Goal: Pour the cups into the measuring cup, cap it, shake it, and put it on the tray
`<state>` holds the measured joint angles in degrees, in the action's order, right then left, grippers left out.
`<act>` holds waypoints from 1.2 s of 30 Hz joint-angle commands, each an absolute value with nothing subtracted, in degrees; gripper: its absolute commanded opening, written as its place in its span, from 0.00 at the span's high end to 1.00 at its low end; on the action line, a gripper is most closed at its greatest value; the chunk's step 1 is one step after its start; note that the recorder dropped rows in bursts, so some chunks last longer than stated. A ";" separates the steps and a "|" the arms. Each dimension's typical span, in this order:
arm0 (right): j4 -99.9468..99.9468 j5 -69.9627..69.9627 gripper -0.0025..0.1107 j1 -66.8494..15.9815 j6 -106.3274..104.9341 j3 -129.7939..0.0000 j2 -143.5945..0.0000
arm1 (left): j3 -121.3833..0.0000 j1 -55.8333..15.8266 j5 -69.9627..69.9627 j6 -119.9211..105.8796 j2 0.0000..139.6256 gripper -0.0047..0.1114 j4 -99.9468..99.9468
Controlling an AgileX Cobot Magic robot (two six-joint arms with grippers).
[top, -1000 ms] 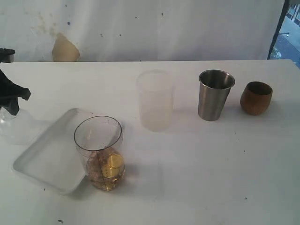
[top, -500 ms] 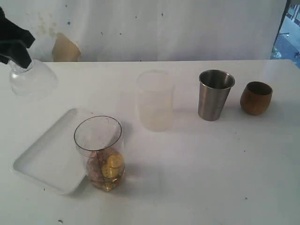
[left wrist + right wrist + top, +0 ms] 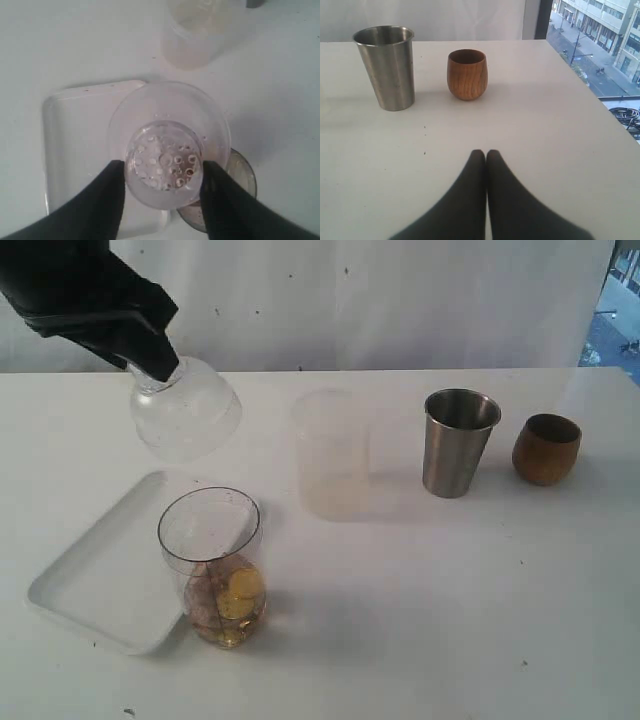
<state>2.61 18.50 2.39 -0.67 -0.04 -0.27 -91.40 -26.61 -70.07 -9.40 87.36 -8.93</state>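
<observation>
The clear measuring cup (image 3: 212, 570) stands against the white tray's (image 3: 95, 585) right edge, with yellow and brownish contents in its bottom. My left gripper (image 3: 158, 368) hangs above and behind it, shut on the neck of a clear domed cap (image 3: 188, 412). In the left wrist view the cap (image 3: 170, 112) with its strainer holes sits between my fingers (image 3: 107, 192), over the tray (image 3: 75, 135) and the measuring cup's rim (image 3: 245, 177). The steel tumbler (image 3: 458, 440) and brown cup (image 3: 546, 448) stand at the back right. My right gripper (image 3: 486, 152) is shut and empty, short of the tumbler (image 3: 387, 67) and brown cup (image 3: 466, 74).
A frosted translucent cup (image 3: 330, 455) stands behind the measuring cup and left of the tumbler; the left wrist view shows it too (image 3: 192, 35). A white wall runs along the table's back. The table's right edge (image 3: 590, 95) drops off by a window.
My left gripper has carried the domed cap up and to the right, from the far left edge to a spot above the tray near the measuring cup. Everything else is still.
</observation>
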 commanded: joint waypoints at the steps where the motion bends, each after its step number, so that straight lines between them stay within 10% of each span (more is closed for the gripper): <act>1: 2.70 18.15 0.98 2.95 -0.52 0.00 0.00 | -91.34 -29.91 -69.96 -7.92 85.24 0.96 -8.73; 36: 2.70 18.15 0.98 2.95 -0.52 0.00 0.00 | -73.96 -31.59 -68.30 -14.02 77.34 0.96 -12.01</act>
